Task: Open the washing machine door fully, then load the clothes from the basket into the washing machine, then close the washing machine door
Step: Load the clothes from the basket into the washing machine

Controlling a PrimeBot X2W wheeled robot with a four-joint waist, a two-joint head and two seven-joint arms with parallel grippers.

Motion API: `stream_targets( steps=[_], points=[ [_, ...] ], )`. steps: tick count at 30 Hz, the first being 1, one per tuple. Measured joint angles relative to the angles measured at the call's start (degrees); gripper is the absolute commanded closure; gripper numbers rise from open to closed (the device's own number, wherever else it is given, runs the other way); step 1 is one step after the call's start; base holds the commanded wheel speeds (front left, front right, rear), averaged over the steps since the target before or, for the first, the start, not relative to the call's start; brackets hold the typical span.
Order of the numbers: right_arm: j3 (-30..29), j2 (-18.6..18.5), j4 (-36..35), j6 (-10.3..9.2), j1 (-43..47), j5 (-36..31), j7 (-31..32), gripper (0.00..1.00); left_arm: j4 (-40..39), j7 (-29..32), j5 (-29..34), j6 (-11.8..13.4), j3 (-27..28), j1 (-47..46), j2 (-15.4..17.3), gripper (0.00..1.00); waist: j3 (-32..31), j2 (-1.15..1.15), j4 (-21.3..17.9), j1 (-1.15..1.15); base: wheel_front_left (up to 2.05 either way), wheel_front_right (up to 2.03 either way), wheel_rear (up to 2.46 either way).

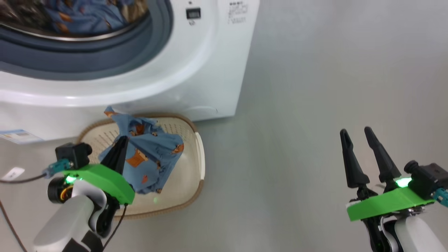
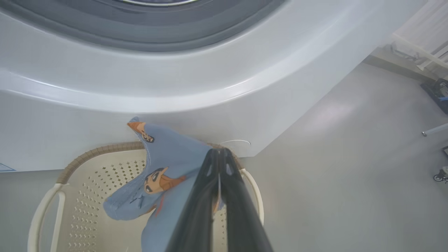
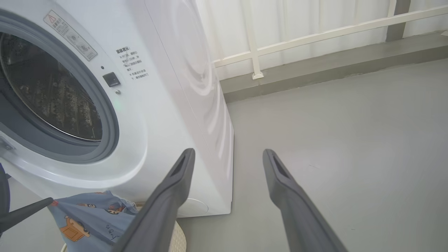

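1. The left gripper (image 1: 121, 140) sits at the lower left of the head view. Its fingers are pressed together, pinching a piece of the clothes (image 1: 154, 154): light blue fabric with orange cartoon figures.
2. That garment hangs over the basket (image 1: 197, 147), centre-left in the head view. One corner pokes up toward the front of the washing machine (image 1: 196, 70). I can't tell whether its bottom end touches the basket floor.
3. More of the same blue print lies inside the drum (image 1: 80, 17) at the upper left, behind the grey gasket (image 1: 87, 59).
4. The right gripper (image 1: 355, 131) is at the lower right, fingers spread wide and holding nothing. It's over bare grey floor (image 1: 315, 87), well apart from the basket.
5. Writing, in the right wrist view: a warning sticker (image 3: 70, 35) with a red triangle sits at the upper left, on the machine's front. Right of it there's a block of printed text (image 3: 131, 63). It looks like Chinese characters, but it's too small for me to read.
6. A dark square window (image 3: 111, 79) sits just below that text, beside the gasket.
7. A blue label sticker (image 1: 15, 135) is low on the machine's front, at the left edge of the head view. Its print is too blurry to read.
8. A white tag (image 1: 13, 172) hangs on the cable by the left arm. I can't read it either.
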Motion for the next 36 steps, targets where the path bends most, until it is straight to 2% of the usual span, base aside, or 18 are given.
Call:
stream_targets(
  steps=[12, 21, 36],
  points=[
    [-1.53, -0.32, 0.90, 0.00, 3.35, 0.45, 0.00, 0.00, -8.66, 0.00, 12.55, 0.00, 11.62, 8.13, -1.68, 1.00, -7.40, 0.00, 2.33, 0.00, 0.00, 0.00, 0.00],
    [-1.98, -0.62, 1.40, 0.00, 6.20, 0.48, 0.00, 0.00, -15.04, 0.00, 17.57, 0.00, 18.84, 13.75, -2.08, 1.00, -11.19, 0.00, 3.64, 0.00, 0.00, 0.00, 0.00],
    [-4.02, -1.34, 1.02, 0.00, 11.10, 0.48, 0.00, 0.00, -27.61, 0.00, 25.73, 0.00, 32.12, 28.19, -4.95, 1.00, -15.95, 0.00, 5.44, 0.00, 0.00, 0.00, 0.00]
  ],
)
